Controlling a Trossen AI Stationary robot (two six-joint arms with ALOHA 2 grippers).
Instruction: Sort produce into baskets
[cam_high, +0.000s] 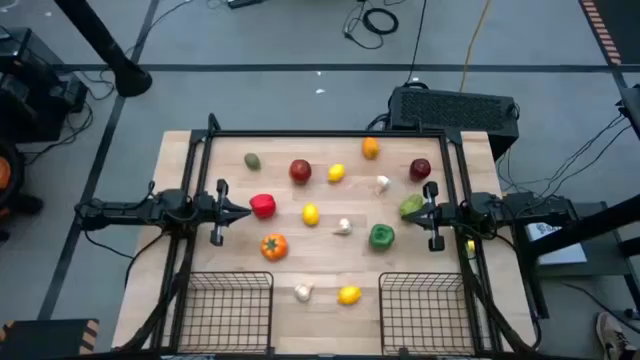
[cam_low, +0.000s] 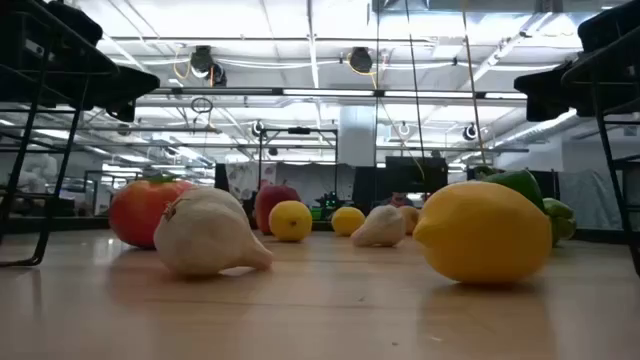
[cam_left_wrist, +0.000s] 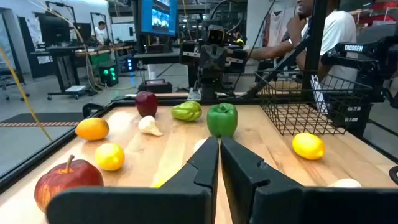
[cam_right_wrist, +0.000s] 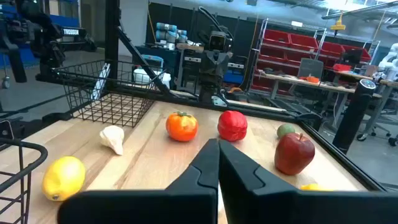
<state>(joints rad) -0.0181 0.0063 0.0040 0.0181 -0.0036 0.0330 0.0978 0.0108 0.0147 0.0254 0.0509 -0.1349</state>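
Note:
Toy produce lies scattered on the wooden table: a red pepper (cam_high: 262, 206), an orange tomato (cam_high: 273, 245), lemons (cam_high: 310, 214) (cam_high: 348, 294), red apples (cam_high: 300, 171) (cam_high: 420, 169), an orange (cam_high: 370, 148), garlic bulbs (cam_high: 343, 227) (cam_high: 303, 292), a green pepper (cam_high: 381, 236) and a light green pepper (cam_high: 411, 205). My left gripper (cam_high: 246, 209) is shut and empty, hovering just left of the red pepper. My right gripper (cam_high: 408, 212) is shut and empty, raised beside the light green pepper. Two black wire baskets (cam_high: 228, 312) (cam_high: 424, 312) stand at the near edge.
A black frame (cam_high: 330, 133) borders the table's far edge and sides. An olive-green piece (cam_high: 252, 160) lies at the far left and a dark red apple at the far right. A person (cam_left_wrist: 323, 31) stands beyond the table.

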